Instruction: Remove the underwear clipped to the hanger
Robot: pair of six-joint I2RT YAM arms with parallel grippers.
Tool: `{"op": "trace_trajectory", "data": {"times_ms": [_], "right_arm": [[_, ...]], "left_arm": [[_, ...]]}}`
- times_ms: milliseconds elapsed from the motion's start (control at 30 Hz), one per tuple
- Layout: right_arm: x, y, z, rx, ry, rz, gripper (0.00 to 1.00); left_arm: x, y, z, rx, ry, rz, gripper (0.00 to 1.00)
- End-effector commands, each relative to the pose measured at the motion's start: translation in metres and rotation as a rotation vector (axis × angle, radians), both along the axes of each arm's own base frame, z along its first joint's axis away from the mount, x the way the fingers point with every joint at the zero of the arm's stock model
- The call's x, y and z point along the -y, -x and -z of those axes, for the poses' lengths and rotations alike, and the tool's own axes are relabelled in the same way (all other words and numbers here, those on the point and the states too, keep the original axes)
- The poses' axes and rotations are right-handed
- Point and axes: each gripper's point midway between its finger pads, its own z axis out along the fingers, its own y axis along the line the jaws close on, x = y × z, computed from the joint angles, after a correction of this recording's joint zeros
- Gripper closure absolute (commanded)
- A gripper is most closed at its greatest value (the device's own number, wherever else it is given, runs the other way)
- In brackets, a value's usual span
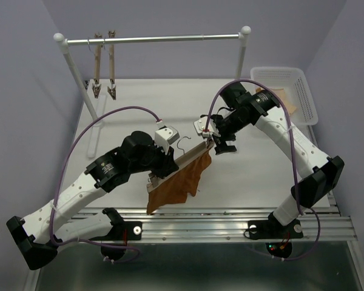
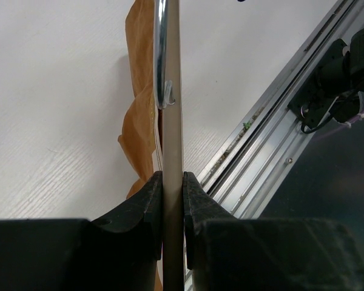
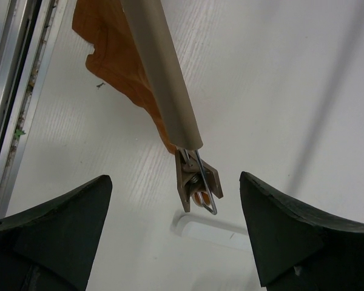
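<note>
We note limp rust-orange underwear (image 1: 173, 188) by the table's (image 1: 139, 97) near edge, left gripper (image 2: 173, 188) clamping its hanger (image 1: 192, 155), right gripper (image 3: 175, 182) jaws spread wide.

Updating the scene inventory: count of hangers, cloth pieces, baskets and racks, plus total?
Hangers: 3 (hanger holding the underwear; two bare hangers on the rack)
Cloth pieces: 2 (underwear; pale cloth in the basket)
Baskets: 1
Racks: 1
Total: 7
</note>
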Motion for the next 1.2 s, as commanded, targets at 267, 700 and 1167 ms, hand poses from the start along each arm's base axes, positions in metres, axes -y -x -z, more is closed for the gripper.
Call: {"op": "trace_trajectory", "data": {"times_ms": [267,700,1167], "right_arm": [[-0.002,-0.002,0.007,0.006,0.033,0.022,0.28],[0.000,-0.001,-0.002,0.024,0.034,0.013,0.57],[0.003,0.005,-0.002,0.049,0.054,-0.041,0.99]], "left_arm": [[0.009,-0.004,-0.039,0.092,0.085,0.031,1.00],[0.007,-0.005,-0.031,0.078,0.057,0.022,1.00],[0.005,-0.004,-0.021,0.060,0.030,0.023,1.00]]}}
